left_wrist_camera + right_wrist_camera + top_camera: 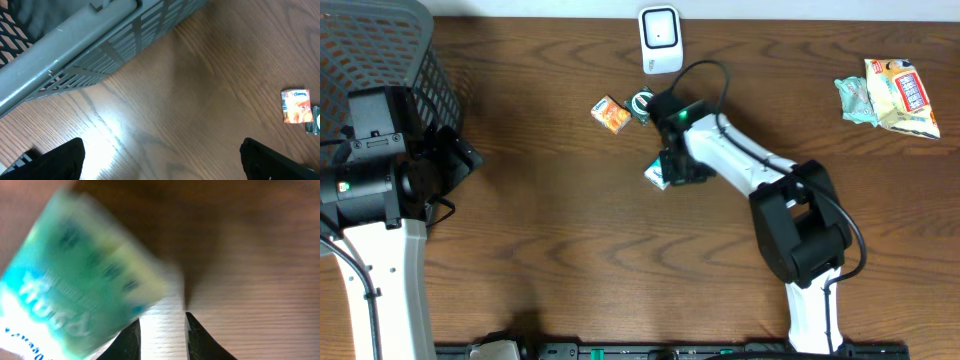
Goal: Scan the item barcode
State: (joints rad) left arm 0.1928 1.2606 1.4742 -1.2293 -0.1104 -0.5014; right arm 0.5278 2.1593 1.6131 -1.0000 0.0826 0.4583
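Observation:
A green and white packet lies flat on the wooden table near the middle. In the right wrist view it is a blurred green shape to the left of my fingers. My right gripper hovers right over it, jaws narrowly open with only bare table between them; the packet sits outside the left finger. A white scanner stands at the back centre. My left gripper is wide open and empty over bare wood at the far left.
An orange packet and a small dark item lie just behind the right gripper. Snack bags rest at the back right. A grey slatted basket fills the back left corner.

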